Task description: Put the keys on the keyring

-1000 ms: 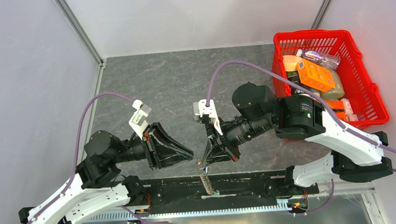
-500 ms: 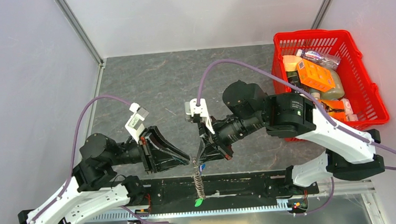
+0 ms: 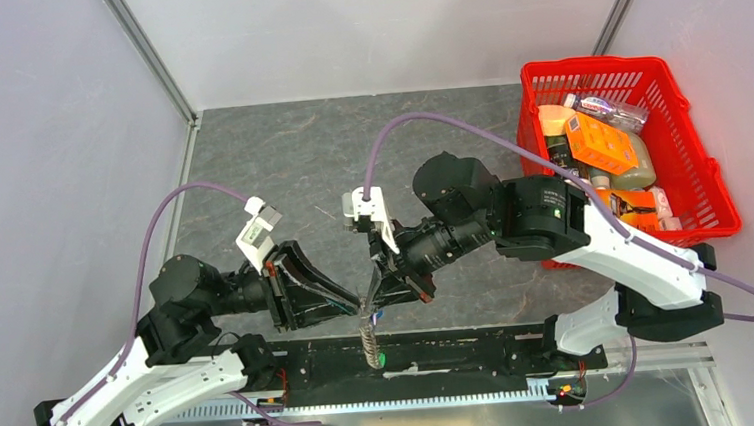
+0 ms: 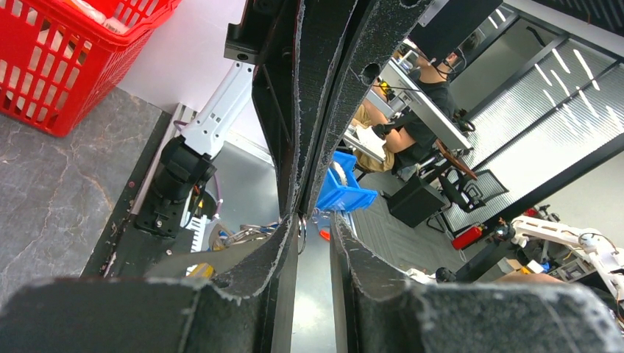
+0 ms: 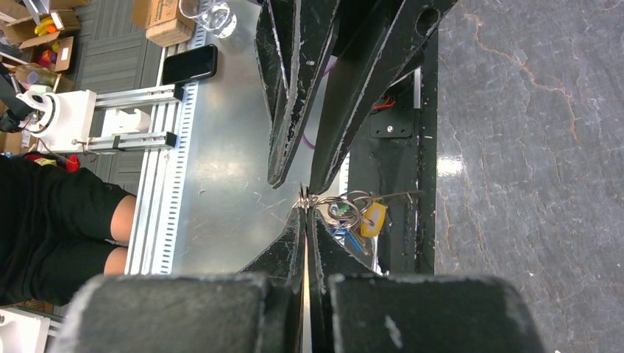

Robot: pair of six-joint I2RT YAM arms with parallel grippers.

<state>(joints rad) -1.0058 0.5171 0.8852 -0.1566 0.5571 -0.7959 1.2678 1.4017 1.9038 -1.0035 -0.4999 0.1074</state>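
Observation:
My right gripper (image 3: 372, 301) (image 5: 305, 209) is shut on the wire loop of the keyring (image 5: 307, 198), held in the air above the near black rail. Linked rings with a yellow-capped key (image 5: 373, 218) and a blue-capped key (image 5: 347, 237) hang from it beside the fingertips. In the top view the twisted chain (image 3: 369, 337) hangs down to the green tag (image 3: 382, 359). My left gripper (image 3: 356, 303) (image 4: 315, 220) is open with a narrow gap. Its fingers (image 5: 291, 140) straddle the right gripper's tip. The ring (image 4: 302, 232) lies against its left finger.
A red basket (image 3: 709, 182) full of packets stands at the right on the grey stone mat (image 3: 290, 169). A black rail (image 3: 483, 351) runs along the near edge between the arm bases. White walls close in the left and back.
My right gripper moved left with the keyring until its tip met my left gripper's tips. The hanging chain and green tag swung left and rose a little.

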